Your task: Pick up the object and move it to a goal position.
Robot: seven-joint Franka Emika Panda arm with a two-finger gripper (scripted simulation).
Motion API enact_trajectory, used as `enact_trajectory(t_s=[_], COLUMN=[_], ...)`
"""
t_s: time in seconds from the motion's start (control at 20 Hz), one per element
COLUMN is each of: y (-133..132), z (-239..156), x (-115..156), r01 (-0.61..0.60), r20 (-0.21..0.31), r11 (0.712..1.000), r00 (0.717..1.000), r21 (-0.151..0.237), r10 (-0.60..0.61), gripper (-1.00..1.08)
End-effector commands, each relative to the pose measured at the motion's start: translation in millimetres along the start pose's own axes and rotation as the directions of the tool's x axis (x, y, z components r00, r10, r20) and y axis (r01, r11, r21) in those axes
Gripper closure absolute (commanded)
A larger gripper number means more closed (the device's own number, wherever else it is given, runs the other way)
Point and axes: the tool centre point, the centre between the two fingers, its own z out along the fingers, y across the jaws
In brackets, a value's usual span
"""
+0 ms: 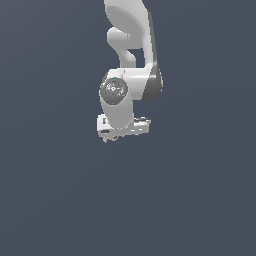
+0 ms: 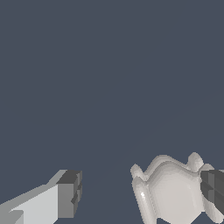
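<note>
The object [image 2: 173,192] is a pale beige-grey lump with ridged, finger-like bumps, and it shows clearly in the wrist view. It lies between the two fingers of my gripper [image 2: 140,192], close against one dark fingertip [image 2: 213,188] and well apart from the other fingertip [image 2: 69,192]. The jaws stand wide, so the gripper is open around the object without clamping it. In the exterior view the white arm hangs down from the top, and the hand [image 1: 122,129] points at the floor. There the object is mostly hidden under the hand.
A plain dark blue-grey floor [image 1: 190,200] fills both views. No other objects, containers or edges show, and no goal marker is in view.
</note>
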Motion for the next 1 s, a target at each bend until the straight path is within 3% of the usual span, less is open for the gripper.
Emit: enact_trajectory(t_s=[0.0, 0.45, 0.95], y=[6, 30, 55], z=[4, 22, 42], x=[-2, -9, -18], r01=[0.027, 0.121, 0.199], r20=[0.044, 0.209, 0.368], r11=[0.999, 0.986, 0.953], r00=[0.999, 0.967, 0.889], r21=[0.023, 0.115, 0.227], r10=[-0.028, -0.143, -0.273], gripper=[-1.00, -1.00, -1.00])
